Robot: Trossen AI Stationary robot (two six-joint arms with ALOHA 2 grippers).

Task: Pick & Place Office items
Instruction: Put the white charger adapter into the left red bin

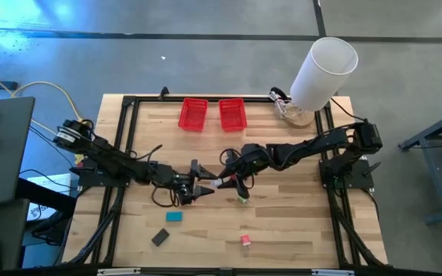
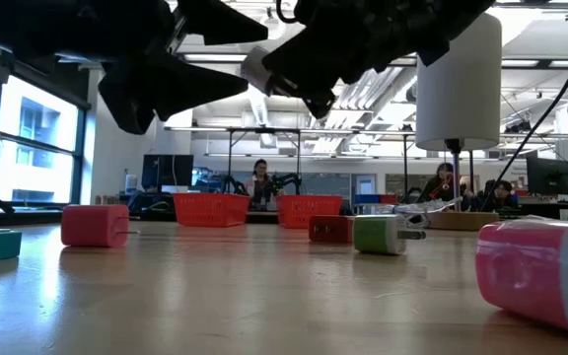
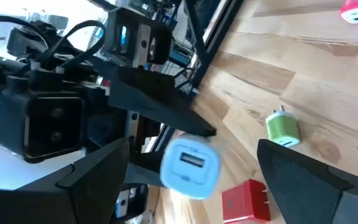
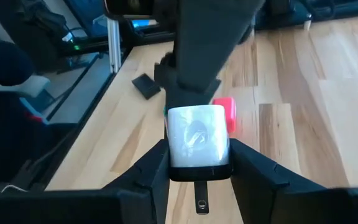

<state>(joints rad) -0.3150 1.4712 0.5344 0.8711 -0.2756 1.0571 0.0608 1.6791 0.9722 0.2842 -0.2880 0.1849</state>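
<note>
My right gripper (image 1: 222, 184) is shut on a silvery-white block (image 4: 197, 140) above the table's middle. It also shows in the low view (image 2: 256, 71). My left gripper (image 1: 200, 190) is open and faces it. Its two fingers stand on either side of the block in the left wrist view (image 3: 191, 167), and I cannot tell whether they touch it. On the table lie a green block (image 1: 242, 198), a red block (image 3: 246, 202), a teal block (image 1: 175, 217), a dark grey block (image 1: 159, 237) and a pink block (image 1: 245, 241). My right gripper pinches the silvery-white block by two opposite sides (image 4: 173, 155) between its two fingers. The fingers lie about level and point toward the table's left. The block is lifted clear of the table, with one face toward my left gripper.
Two red mesh baskets (image 1: 192, 113) (image 1: 232, 113) stand side by side at the table's far edge. A big white cylinder (image 1: 324, 73) stands at the far right corner. Bare wood lies between the baskets and the grippers. People sit in the room beyond the table (image 2: 260, 182).
</note>
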